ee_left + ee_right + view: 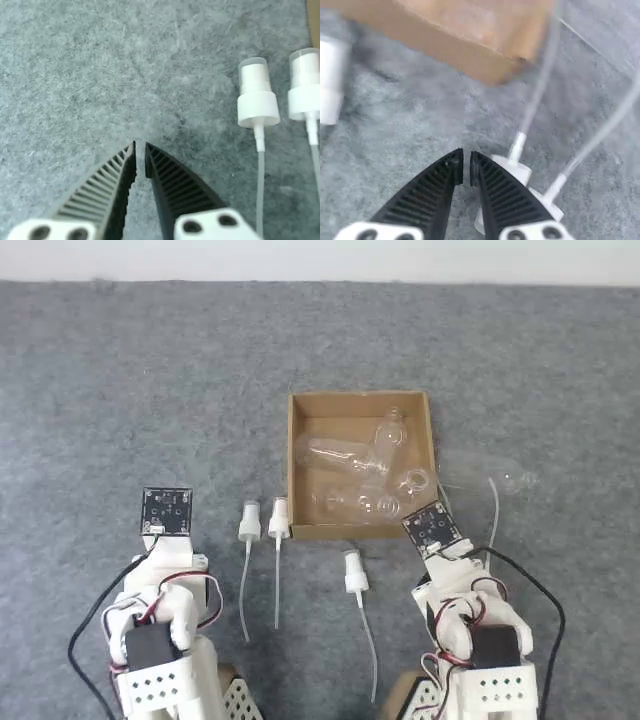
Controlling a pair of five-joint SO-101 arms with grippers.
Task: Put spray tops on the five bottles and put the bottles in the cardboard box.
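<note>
- High view – a square cardboard box (292,465) with plain brown walls sits mid-table on the grey, felt-like mat (150,380). Inside it lie clear plastic bottles (345,453), crossed over one another; their count is hard to tell. A lone bottle (505,479), just as clear, lies on the mat just to the right of the box.
- A pair of spray tops (249,521), white with thin dip tubes, lies side by side near the box's front left corner. A third spray top (353,571) lies in front of the box.
- Left wrist view – the left gripper (140,147), black with ribbed fingers, is closed to a sliver and holds nothing. It hangs over bare mat, with the pair of spray tops (257,102) well apart from it.
- Right wrist view – the right gripper (466,160) is likewise pinched together and empty. Two more white caps (512,167) lie just beside its fingertip, tubes trailing towards the box corner (470,40).
</note>
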